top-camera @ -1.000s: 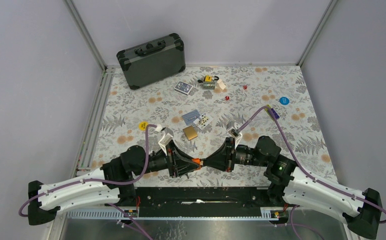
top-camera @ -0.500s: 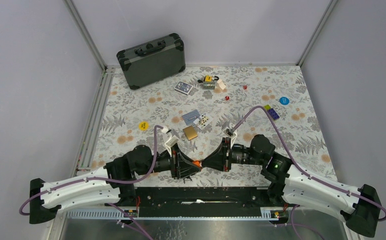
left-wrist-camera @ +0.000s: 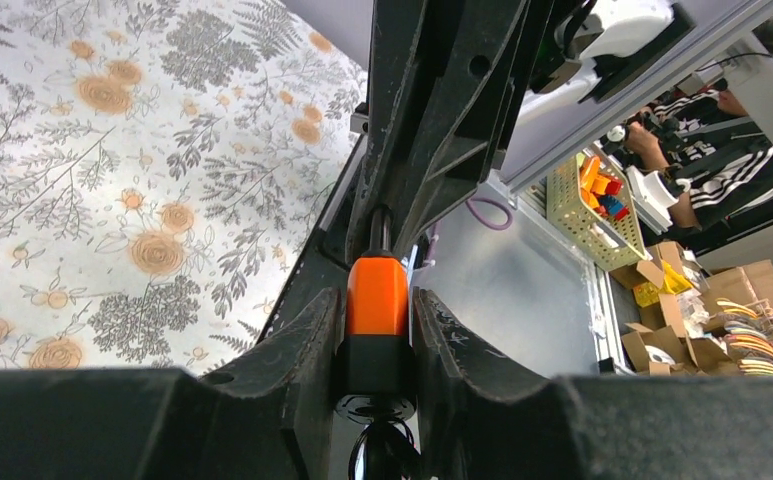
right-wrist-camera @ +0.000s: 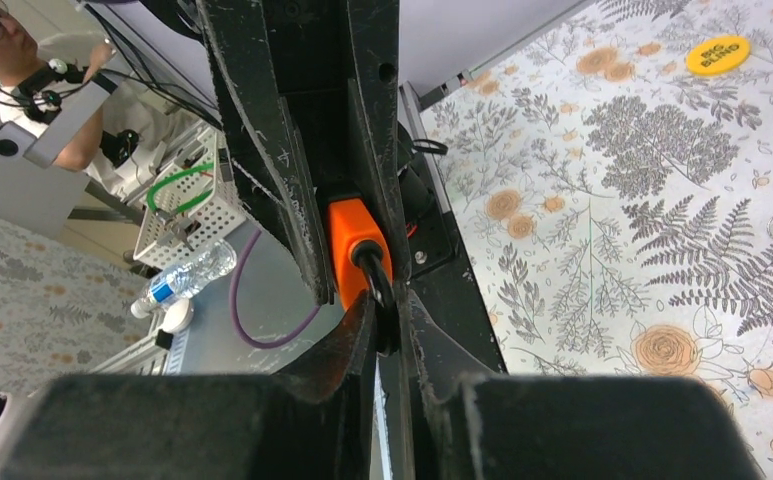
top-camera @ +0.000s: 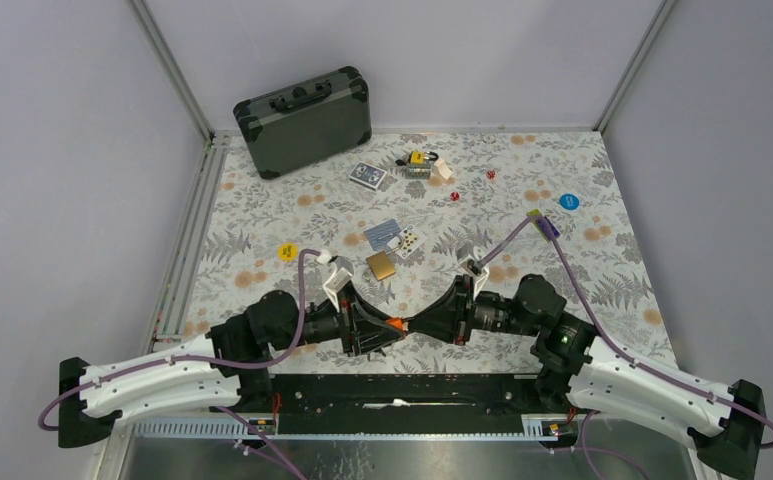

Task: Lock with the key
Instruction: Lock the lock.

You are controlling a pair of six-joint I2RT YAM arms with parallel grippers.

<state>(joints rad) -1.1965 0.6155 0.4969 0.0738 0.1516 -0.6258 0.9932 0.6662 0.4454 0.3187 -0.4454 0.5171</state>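
Orange lock, key, pincers near table edge

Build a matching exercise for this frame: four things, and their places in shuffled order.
Things:
1. case
2. orange item
3. blue disc
4. gold tile

Places:
A. right side
B. gripped by the left pincer and the right pincer
C. far left corner
D. centre, just beyond the pincers

Pairs: 1-C, 2-B, 3-A, 4-D

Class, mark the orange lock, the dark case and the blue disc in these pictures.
orange lock (left-wrist-camera: 377,295): left wrist view, on its orange body.
dark case (top-camera: 312,125): top view, on its broad face.
blue disc (top-camera: 568,201): top view, on its centre.
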